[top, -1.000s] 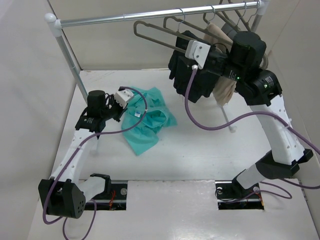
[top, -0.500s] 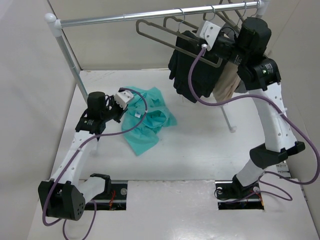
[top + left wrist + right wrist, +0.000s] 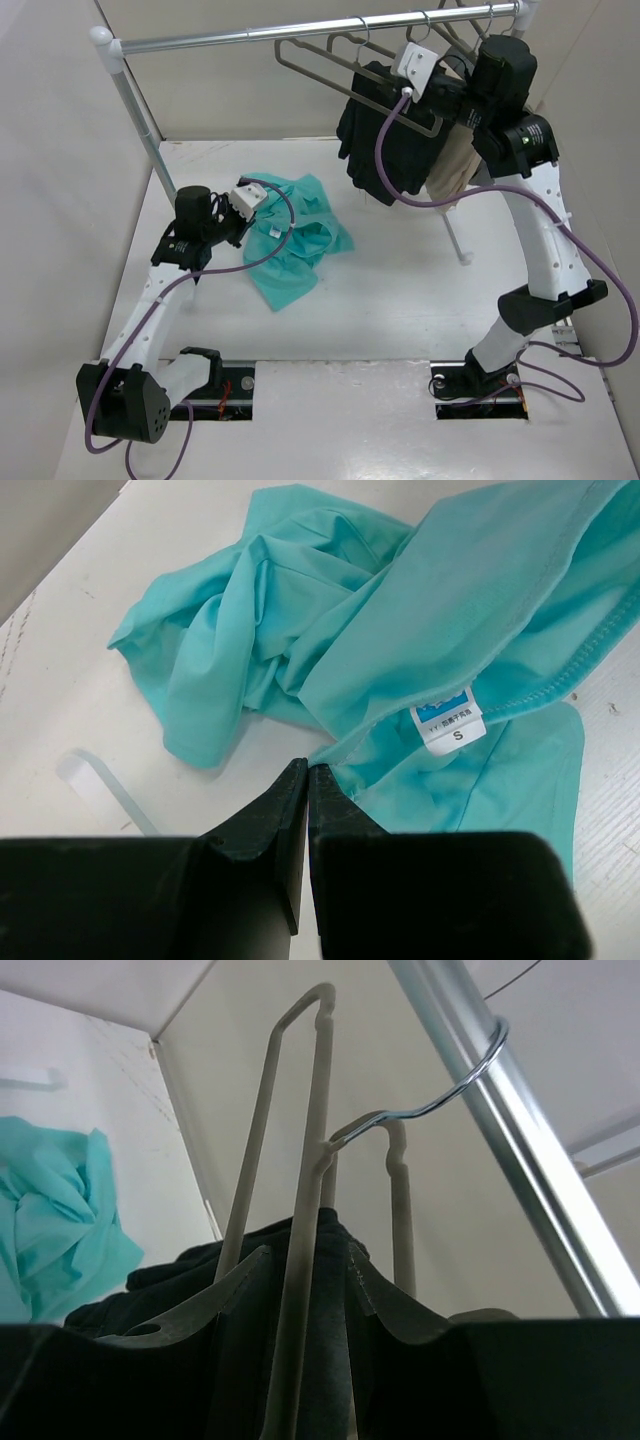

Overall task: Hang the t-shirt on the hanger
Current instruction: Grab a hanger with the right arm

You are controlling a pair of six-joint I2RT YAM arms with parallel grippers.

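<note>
The teal t-shirt (image 3: 300,240) lies crumpled on the table, its white neck label (image 3: 447,717) facing up. My left gripper (image 3: 307,770) is shut, with its tips at the shirt's (image 3: 330,630) neckline; I cannot tell whether cloth is pinched. The empty grey-taupe hanger (image 3: 330,65) hangs by its wire hook (image 3: 430,1110) on the rail. My right gripper (image 3: 308,1252) is open up at the rail. The hanger's bar (image 3: 300,1110) runs between the fingers, with a gap on each side. The right gripper shows in the top view (image 3: 437,100) at the hanger's right end.
A black garment (image 3: 385,140) hangs just behind the empty hanger, and a tan one (image 3: 455,165) hangs to its right with more hangers. The silver rail (image 3: 250,37) spans the back, with its left post (image 3: 140,130) standing by the left arm. The shirt shows at the left edge of the right wrist view (image 3: 50,1210).
The right arm has swung right toward the rail, and the empty hanger has shifted slightly. It barely moved in the last half second. The left arm and shirt stayed put.
</note>
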